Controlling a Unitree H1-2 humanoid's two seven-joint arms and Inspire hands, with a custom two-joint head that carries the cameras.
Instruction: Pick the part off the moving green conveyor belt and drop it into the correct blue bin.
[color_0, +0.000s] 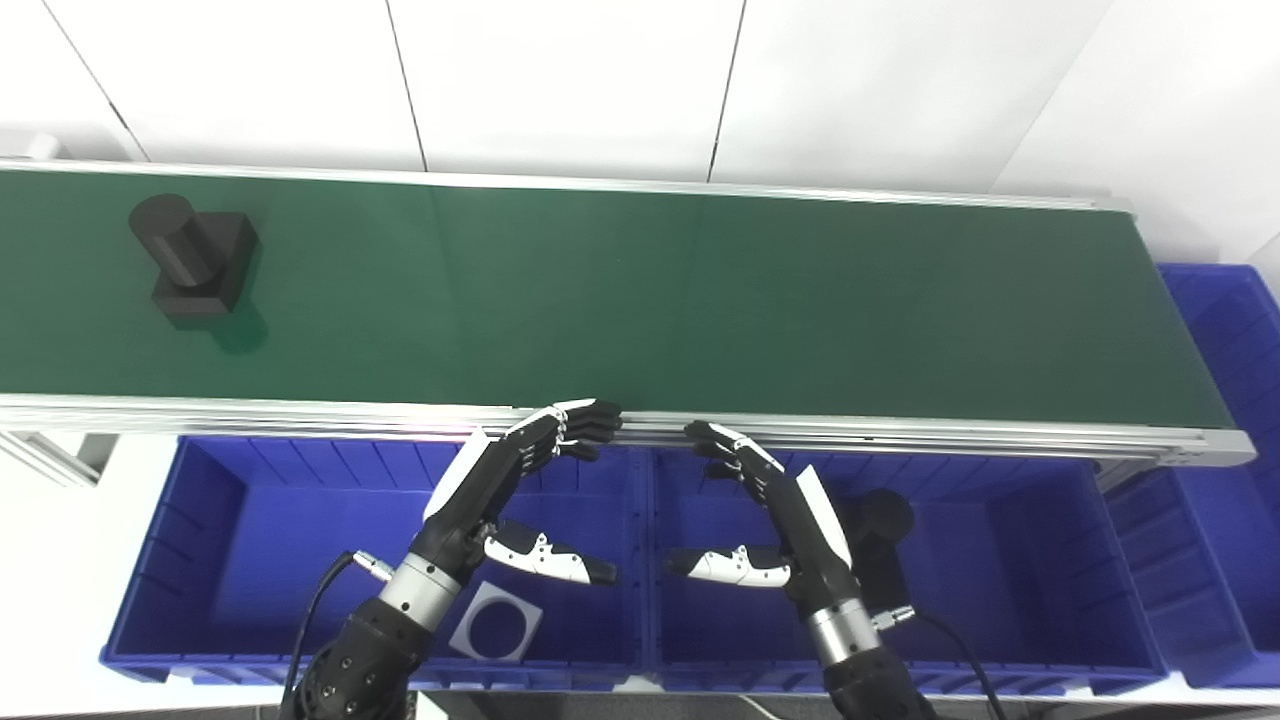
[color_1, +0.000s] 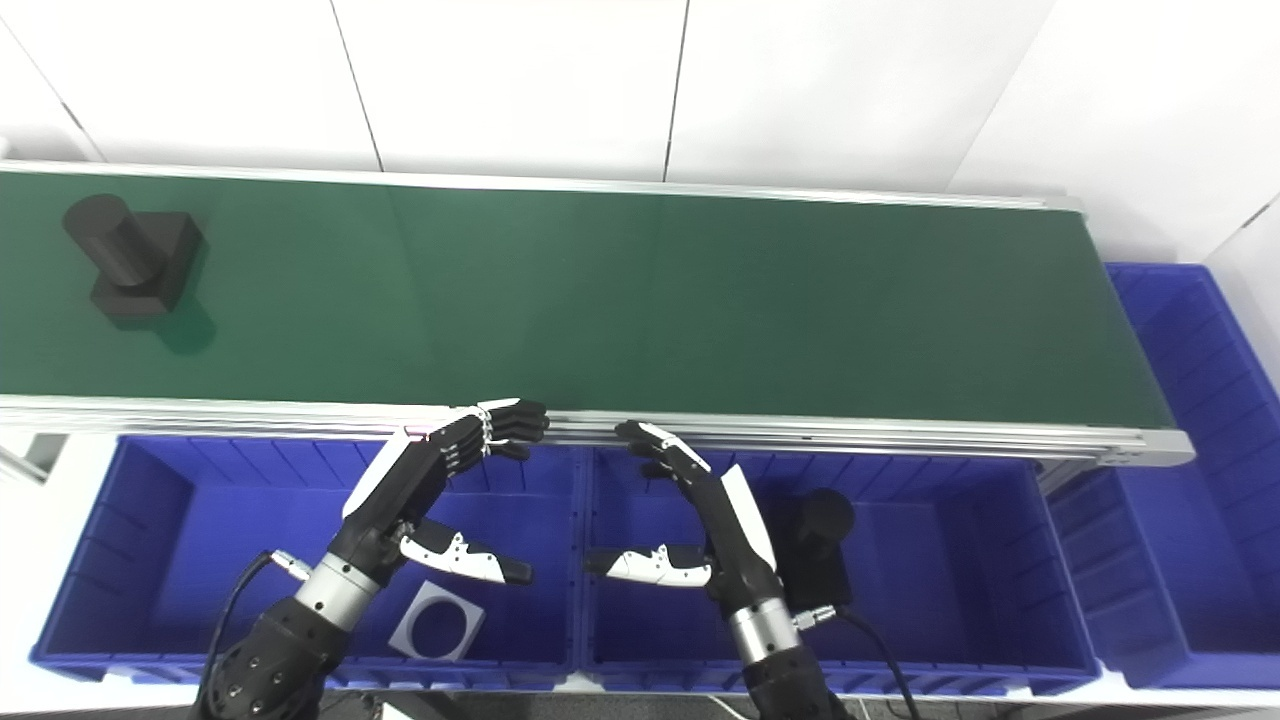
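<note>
part (color_0: 195, 255) far left on belt (color_0: 700, 300) | left hand (color_0: 500, 490) spread, empty, over bin (color_0: 200, 520) | right hand (color_0: 775, 505) spread, empty

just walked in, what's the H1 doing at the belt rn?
Waiting, by the look of it. Both hands, left hand and right hand, are open and empty, held over the blue bins by the belt's near rail. A black part, a cylinder on a square block, sits at the far left of the green conveyor belt, untouched. The right bin already holds a similar black part; the left bin holds a flat grey plate with a round hole.
</note>
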